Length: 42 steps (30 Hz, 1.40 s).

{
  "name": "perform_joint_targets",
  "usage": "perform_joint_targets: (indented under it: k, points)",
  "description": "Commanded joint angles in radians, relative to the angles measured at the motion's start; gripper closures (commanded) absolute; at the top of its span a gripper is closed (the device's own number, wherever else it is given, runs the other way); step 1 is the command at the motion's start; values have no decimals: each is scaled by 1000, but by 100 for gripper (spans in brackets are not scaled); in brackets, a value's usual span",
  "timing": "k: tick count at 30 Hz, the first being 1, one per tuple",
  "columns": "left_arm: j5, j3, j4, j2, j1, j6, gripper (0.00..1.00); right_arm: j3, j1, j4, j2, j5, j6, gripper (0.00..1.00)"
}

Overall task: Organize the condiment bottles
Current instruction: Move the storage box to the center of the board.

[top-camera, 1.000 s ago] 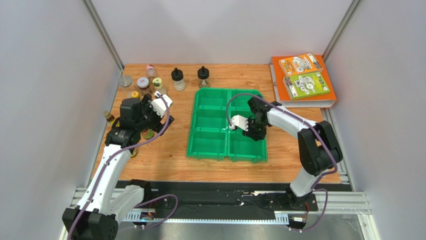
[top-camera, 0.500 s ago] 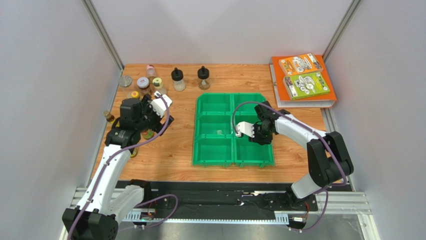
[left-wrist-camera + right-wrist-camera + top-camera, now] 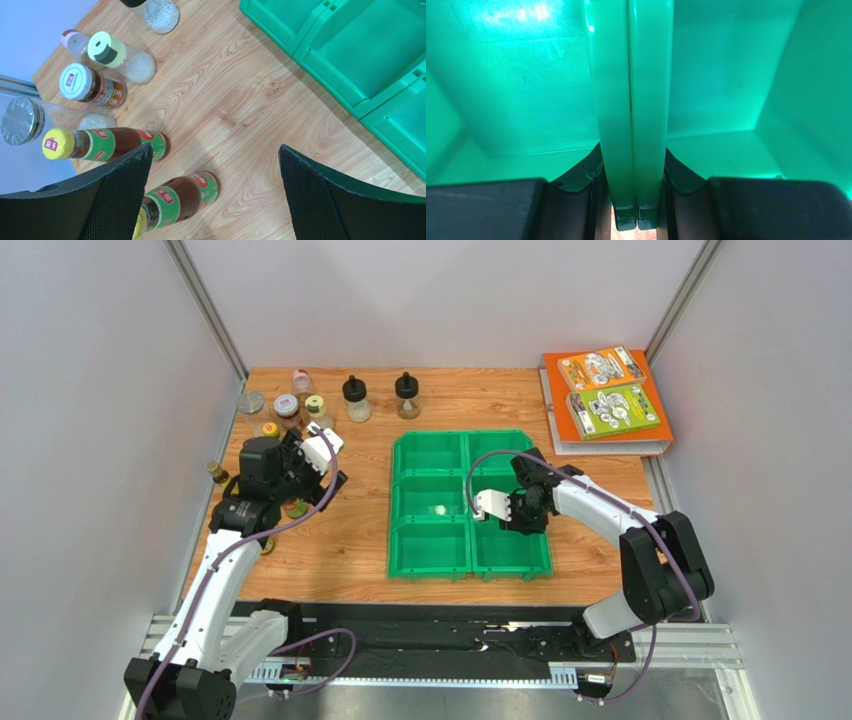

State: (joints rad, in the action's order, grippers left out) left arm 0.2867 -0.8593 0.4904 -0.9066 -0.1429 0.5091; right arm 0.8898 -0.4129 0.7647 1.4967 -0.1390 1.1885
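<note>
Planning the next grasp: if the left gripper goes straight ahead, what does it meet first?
The open left gripper likely meets the nearest amber bottle first, else bare table; depth unclear.

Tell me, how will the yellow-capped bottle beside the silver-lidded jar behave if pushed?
The yellow-capped bottle stands tall and narrow, so a push near its cap would probably tip it. Once down, its round body would likely roll.

The wooden desk carries a green bin near its middle, condiment bottles left of and behind the bin, and books beyond its far-right corner.
</note>
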Motion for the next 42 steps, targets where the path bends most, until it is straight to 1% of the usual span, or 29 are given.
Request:
perform_joint_targets:
  k: [1, 9, 12, 14, 18, 23, 29, 30, 31, 32, 33, 34, 35, 36, 39, 41, 42]
  points:
    - [6, -20, -4, 29, -6, -26, 1, -38, -36, -34, -15, 101, 43, 98]
    - [3, -7, -1, 52, -4, -23, 1, -52, -132, -42, -24, 130, -26, 98]
    - [2, -4, -1, 61, -4, -21, 1, -32, -132, -42, -1, 138, -53, 98]
    - [2, -1, -1, 66, -4, -20, 1, -17, -132, -54, 22, 173, -87, 100]
    - [3, 12, -9, 74, -4, -15, 0, 14, -133, -65, 59, 171, -164, 100]
    - [-3, 32, -19, 77, -4, -6, 0, 32, -133, -71, 86, 162, -222, 100]
    - [-11, 45, -29, 80, -4, 3, 1, 34, -133, -67, 77, 168, -216, 100]
    - [-11, 48, -30, 80, -4, 3, 1, 37, -133, -65, 68, 173, -207, 96]
    - [-11, 52, -36, 78, -4, 2, 0, 38, -132, -61, 63, 176, -204, 84]
    - [-11, 54, -39, 77, -4, -1, 1, 43, -133, -48, 59, 179, -198, 76]
    - [-11, 57, -42, 77, -4, -1, 1, 58, -132, -42, 48, 190, -191, 58]
    - [-11, 59, -46, 74, -4, -1, 1, 67, -132, -18, 42, 193, -185, 47]
    - [-9, 60, -47, 72, -4, -4, 1, 81, -133, -4, 31, 194, -181, 42]
    - [-9, 60, -49, 68, -4, -6, 1, 93, -133, 10, 20, 193, -176, 33]
    - [-15, 57, -55, 61, -4, -7, 0, 159, -135, 85, -30, 167, -165, 18]
    - [-20, 57, -64, 57, -4, -11, 1, 234, -135, 171, -64, 130, -165, 16]
    - [-24, 52, -68, 54, -4, -14, 1, 263, -135, 201, -76, 86, -164, 13]
